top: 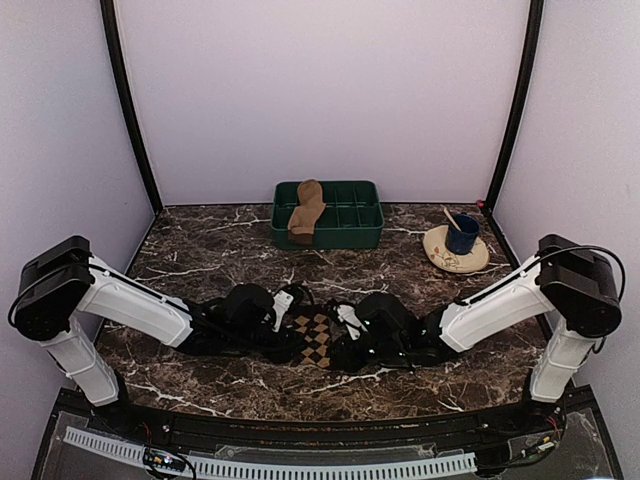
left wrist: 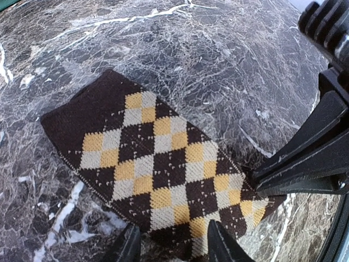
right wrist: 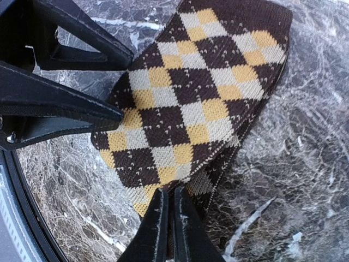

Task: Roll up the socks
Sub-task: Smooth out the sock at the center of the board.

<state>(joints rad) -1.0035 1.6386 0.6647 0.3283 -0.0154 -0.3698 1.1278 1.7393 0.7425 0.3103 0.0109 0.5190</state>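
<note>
Right wrist view is showing the right gripper [right wrist: 168,192] pinching 1 edge of the argyle sock [right wrist: 202,93] — soft flat knit lying on the marble table [right wrist: 305,164]. Left gripper [left wrist: 173,229] is straddling its end, jaws apart. Rolling is seemingly only beginning; next, curling that end over tightly. Tan sock [top: 307,210] is draping over the tray [top: 365,238].
</note>
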